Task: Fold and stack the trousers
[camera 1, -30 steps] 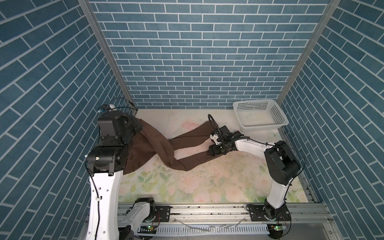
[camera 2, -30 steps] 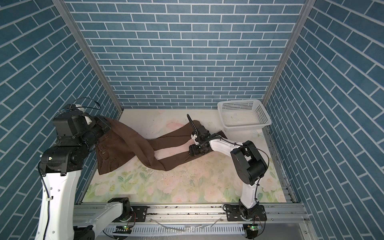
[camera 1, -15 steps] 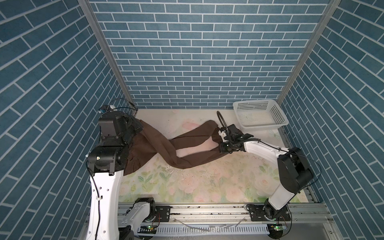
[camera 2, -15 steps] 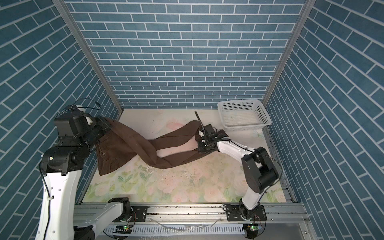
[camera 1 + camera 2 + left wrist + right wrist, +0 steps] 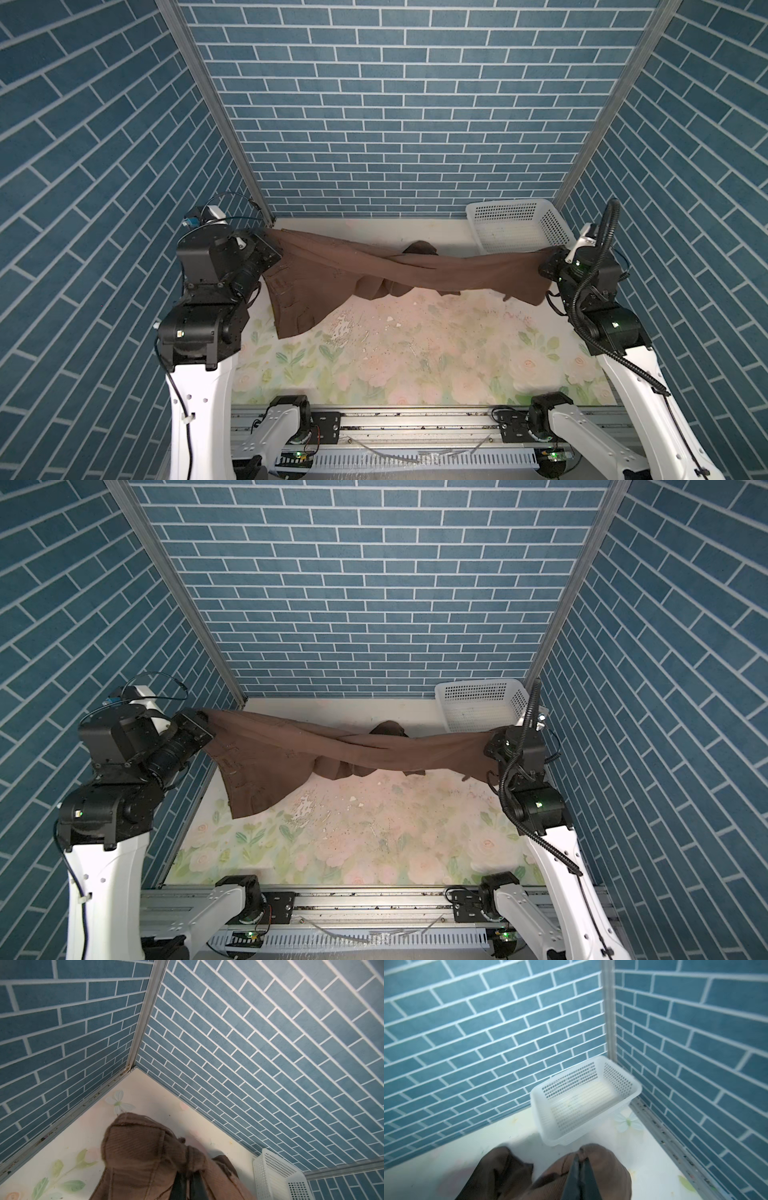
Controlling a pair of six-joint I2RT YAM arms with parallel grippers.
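Stretching out is the step you look to be in: in both top views the trousers (image 5: 415,272) hang in the air across the back of the table (image 5: 415,345). The left gripper (image 5: 274,245) pinches the waist end near the left wall, and the right gripper (image 5: 547,266) pinches a leg end near the right wall, in front of the basket (image 5: 509,204). The legs cross in a twist at mid-span, a darker bunch sags behind it, and the waist panel droops toward the table on the left. No fold is made yet, so I judge the task barely begun. The basket sits in the far right corner and seems empty save for faint marks on its floor. From the left wrist, the dark fingers (image 5: 179,1188) are pressed together on a thick wad of ribbed brown cloth, with a basket corner beyond. From the right wrist, which is blurred, the fingers (image 5: 571,1180) are closed tight on a fold of cloth. The basket ahead holds nothing I can make out — the pale streaks on its floor may only be ribs. Your next move, I think, calls for working the twist out and lowering the cloth flat onto the table, with both grips firm so neither end slips.
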